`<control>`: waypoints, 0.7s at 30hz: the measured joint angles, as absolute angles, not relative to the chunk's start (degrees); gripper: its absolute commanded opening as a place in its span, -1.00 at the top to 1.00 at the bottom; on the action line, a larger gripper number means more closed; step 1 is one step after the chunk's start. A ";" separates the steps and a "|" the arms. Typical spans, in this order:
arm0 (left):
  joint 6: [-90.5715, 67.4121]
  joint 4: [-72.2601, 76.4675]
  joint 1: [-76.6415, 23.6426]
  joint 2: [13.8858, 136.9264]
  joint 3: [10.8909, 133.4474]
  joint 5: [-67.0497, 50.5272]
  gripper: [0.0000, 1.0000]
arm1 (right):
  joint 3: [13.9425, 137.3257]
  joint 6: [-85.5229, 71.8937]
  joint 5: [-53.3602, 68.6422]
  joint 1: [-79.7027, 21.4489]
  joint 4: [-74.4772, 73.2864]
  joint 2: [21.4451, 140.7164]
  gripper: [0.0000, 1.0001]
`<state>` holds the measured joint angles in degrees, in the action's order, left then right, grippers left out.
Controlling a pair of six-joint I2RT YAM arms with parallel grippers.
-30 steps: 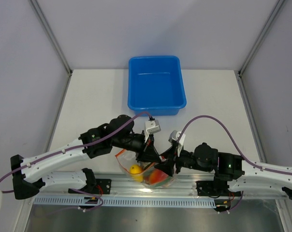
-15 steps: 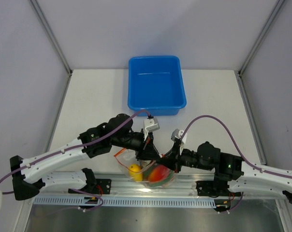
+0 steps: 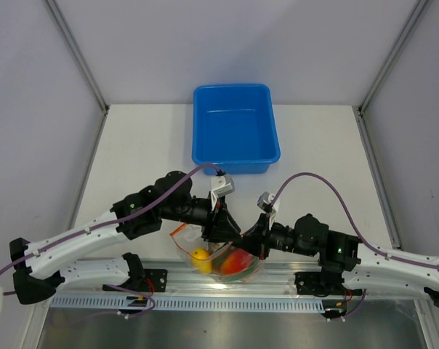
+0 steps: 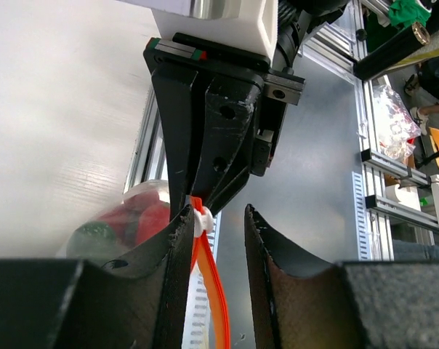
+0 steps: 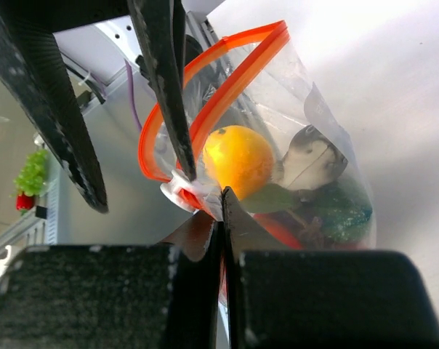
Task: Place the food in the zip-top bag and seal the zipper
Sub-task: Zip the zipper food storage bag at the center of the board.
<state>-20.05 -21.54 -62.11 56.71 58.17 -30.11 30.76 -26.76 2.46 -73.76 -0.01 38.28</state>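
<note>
- The right gripper (image 5: 221,209) is pinching the zipper (image 5: 230,76), jaws pressed together, likely steadying the zip-top bag (image 5: 328,138) for sealing.
- The left gripper (image 4: 216,214) is straddling the zipper, jaws spread.

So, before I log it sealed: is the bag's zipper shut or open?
Open: in the right wrist view the zipper gapes in a wide loop, not pressed together.

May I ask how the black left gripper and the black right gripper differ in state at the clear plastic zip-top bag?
The left gripper stands open, with a gap between its fingers; the right gripper is shut. The left gripper has the orange-red zipper strip loose between its fingers; the right gripper pinches the clear plastic bag at its mouth edge. Both are black and meet at the bag's mouth.
</note>
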 measured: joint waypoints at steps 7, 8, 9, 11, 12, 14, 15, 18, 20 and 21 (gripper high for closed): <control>-20.05 -21.56 -62.11 57.10 57.84 -29.56 0.10 | 30.76 -28.97 2.48 -73.63 1.52 38.65 1.00; -20.03 -21.56 -62.11 57.06 57.84 -29.32 0.06 | 30.76 -29.17 2.48 -73.58 1.54 38.65 1.00; -20.03 -21.56 -62.11 57.01 57.84 -28.93 0.04 | 30.76 -29.47 2.48 -73.52 1.54 38.65 1.00; -20.05 -21.54 -62.11 56.84 57.65 -28.34 0.06 | 30.76 -30.04 2.48 -73.36 1.54 38.65 1.00; -20.08 -21.52 -62.11 56.62 57.39 -28.01 0.08 | 30.76 -30.30 2.48 -73.36 1.54 38.65 1.00; -20.12 -21.65 -62.11 56.21 56.80 -27.24 0.22 | 30.76 -30.79 2.48 -73.30 1.58 38.68 1.00; -20.12 -21.69 -62.11 56.14 56.69 -27.09 0.27 | 30.76 -31.07 2.46 -73.30 1.58 38.70 1.00; -20.05 -21.80 -62.11 56.16 56.66 -26.72 0.37 | 30.76 -31.53 2.46 -73.28 1.58 38.79 1.00; -20.05 -21.87 -62.11 56.16 56.66 -26.22 0.48 | 30.76 -31.57 2.46 -73.28 1.58 38.81 1.00; -20.10 -21.96 -62.11 56.16 56.66 -26.00 0.55 | 30.76 -31.59 2.46 -73.28 1.61 38.83 1.00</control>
